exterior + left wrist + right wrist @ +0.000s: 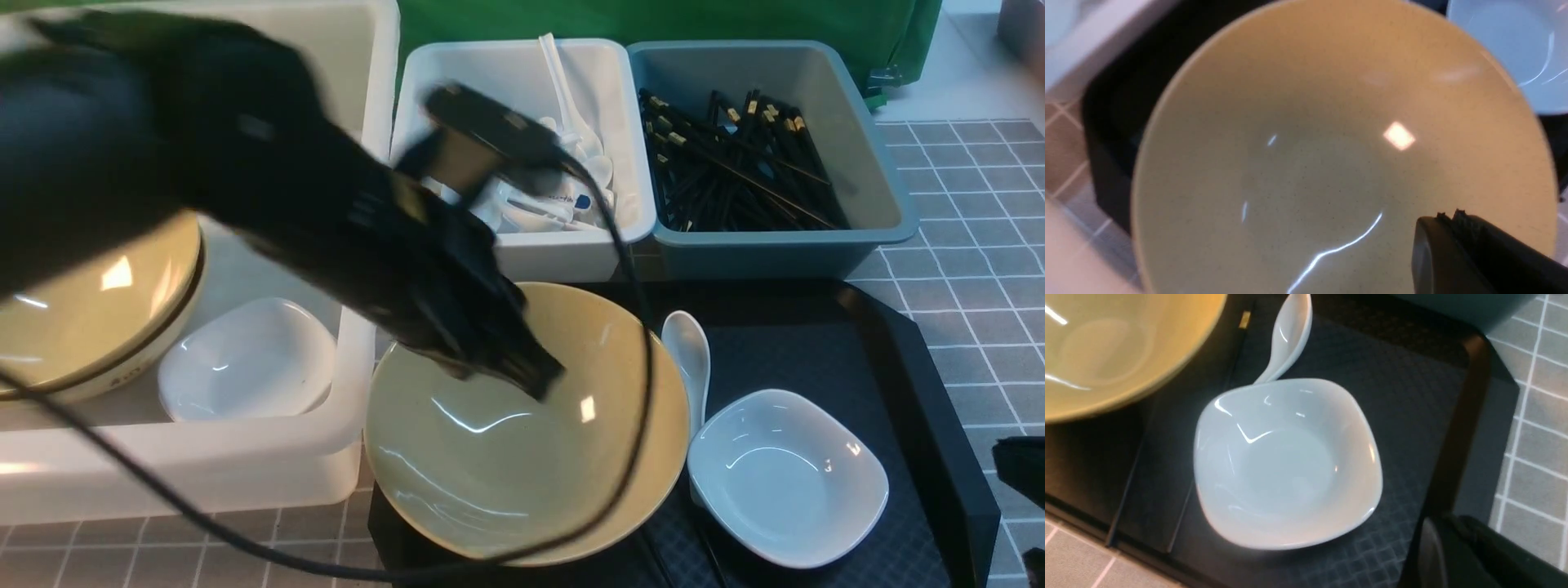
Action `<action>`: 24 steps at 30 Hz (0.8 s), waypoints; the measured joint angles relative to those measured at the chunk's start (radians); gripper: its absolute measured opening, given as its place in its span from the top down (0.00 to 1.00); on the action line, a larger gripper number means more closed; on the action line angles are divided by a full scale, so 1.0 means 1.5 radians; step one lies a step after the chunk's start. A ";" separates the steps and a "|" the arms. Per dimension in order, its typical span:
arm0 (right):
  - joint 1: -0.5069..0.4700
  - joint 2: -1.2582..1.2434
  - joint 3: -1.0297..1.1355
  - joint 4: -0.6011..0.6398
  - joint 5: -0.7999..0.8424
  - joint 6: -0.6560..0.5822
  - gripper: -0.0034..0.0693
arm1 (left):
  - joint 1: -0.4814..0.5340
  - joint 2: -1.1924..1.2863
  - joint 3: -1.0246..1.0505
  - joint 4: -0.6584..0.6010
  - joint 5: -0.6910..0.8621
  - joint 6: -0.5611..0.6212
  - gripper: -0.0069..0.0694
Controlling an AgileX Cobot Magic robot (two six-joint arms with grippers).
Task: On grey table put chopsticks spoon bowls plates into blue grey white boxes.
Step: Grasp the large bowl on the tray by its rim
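Bowls number three, all yellow: the first two sit stacked in the big white box (359,269) at left beside a white plate (245,359), and the third bowl (506,465) is on the black tray (898,367). Our left claw (539,376), pinched closed and empty, hangs over that third bowl, its arm hiding the far rim. Next lies one loose spoon (690,351), long axis far-to-near, scoop away from us, handle running to the rim of a second white plate (788,478). Our right claw (1437,522), closed on nothing, sits by the tray's right edge.

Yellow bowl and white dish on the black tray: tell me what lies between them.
A white spoon lies between the yellow bowl and the white dish, on the black tray. The front view shows it, the right wrist view too.
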 joint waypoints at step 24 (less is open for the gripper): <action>0.007 0.004 0.002 0.017 -0.018 0.000 0.91 | -0.089 0.287 -0.190 -0.119 -0.059 -0.028 0.90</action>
